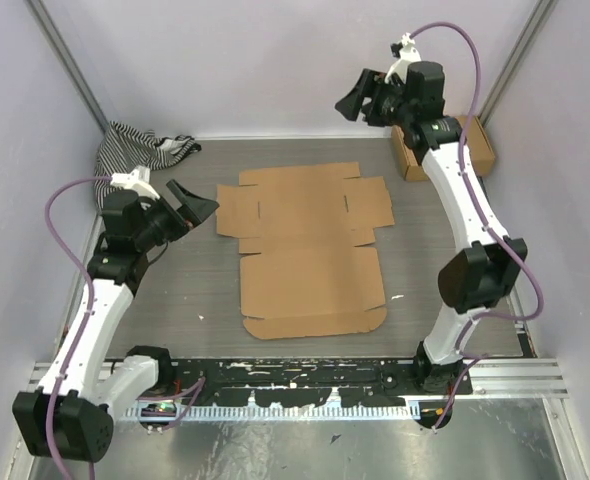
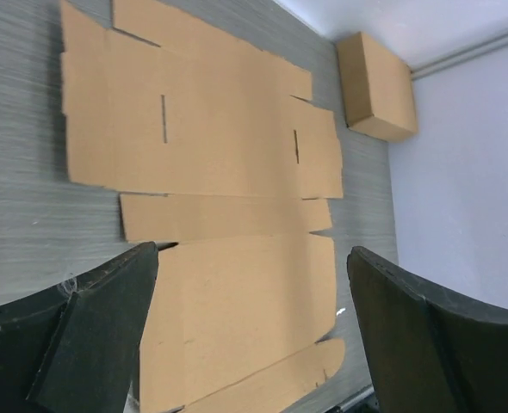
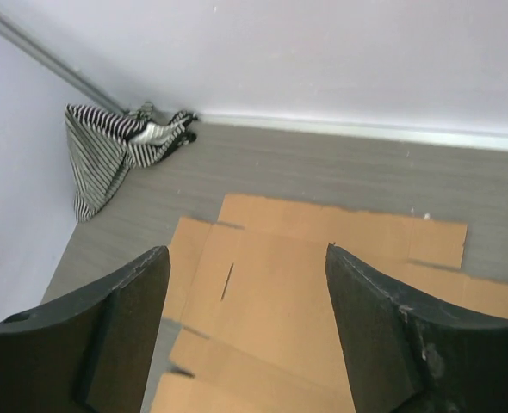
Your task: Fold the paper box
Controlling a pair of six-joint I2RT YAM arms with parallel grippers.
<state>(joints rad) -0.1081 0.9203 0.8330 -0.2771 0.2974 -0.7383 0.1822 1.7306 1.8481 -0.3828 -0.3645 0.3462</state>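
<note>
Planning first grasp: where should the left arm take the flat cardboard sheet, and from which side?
Probably the left side flap of the paper box, coming in low from the left. The sheet lies flat, so only an edge gives purchase, and the open left end effector is nearest that one.

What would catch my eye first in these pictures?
The unfolded paper box lies flat mid-table. The left tool and right tool hang open above the table, empty. A striped cloth is bunched in the far left corner, a small assembled box in the far right.
</note>
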